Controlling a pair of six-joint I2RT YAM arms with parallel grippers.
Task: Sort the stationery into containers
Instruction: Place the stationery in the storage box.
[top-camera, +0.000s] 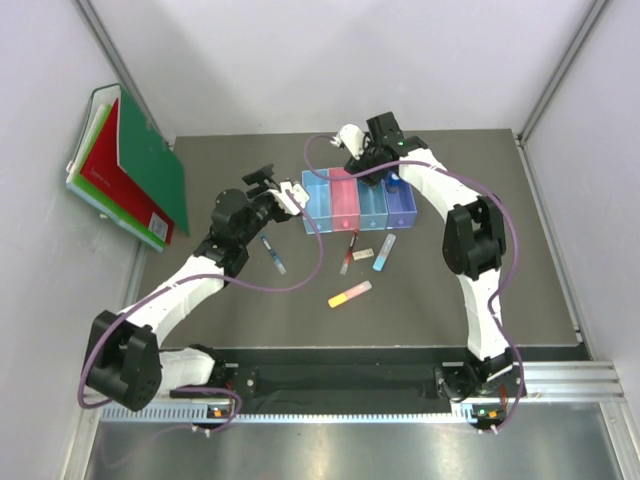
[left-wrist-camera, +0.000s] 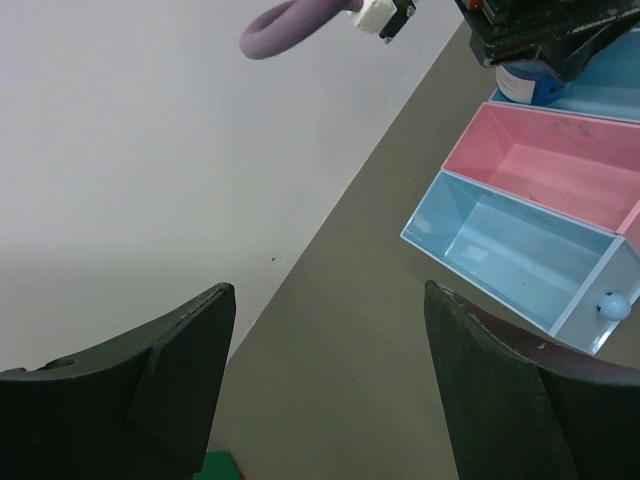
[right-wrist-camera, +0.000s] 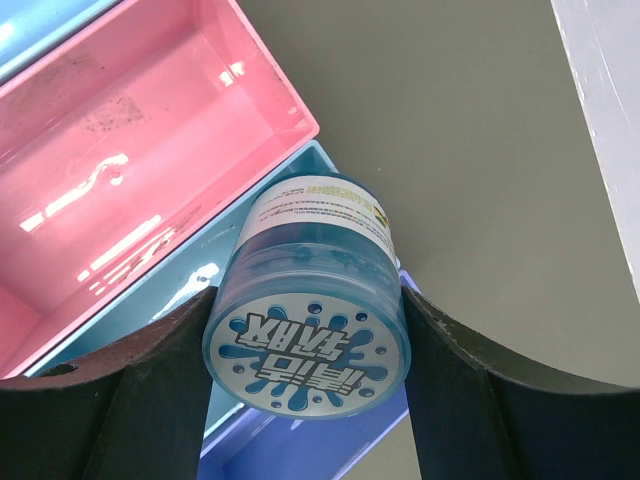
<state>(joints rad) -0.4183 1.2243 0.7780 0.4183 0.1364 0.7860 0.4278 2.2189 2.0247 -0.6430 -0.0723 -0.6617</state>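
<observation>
Right fingers (right-wrist-camera: 130, 400) grip round blue tin (right-wrist-camera: 305, 300), part-hiding bin (right-wrist-camera: 180, 290); left fingers (left-wrist-camera: 150, 400) wide, seemingly empty

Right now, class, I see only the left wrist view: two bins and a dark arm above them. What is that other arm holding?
Observer: The right end effector grips a round blue tin.
Operator: Which bin is it over?
Observer: The blue bin, just past the pink bin.
Operator: What is not sorted yet?
Observer: Five items lie loose: blue pen, red-black pen, eraser, light-blue stick, yellow-pink stick.
</observation>
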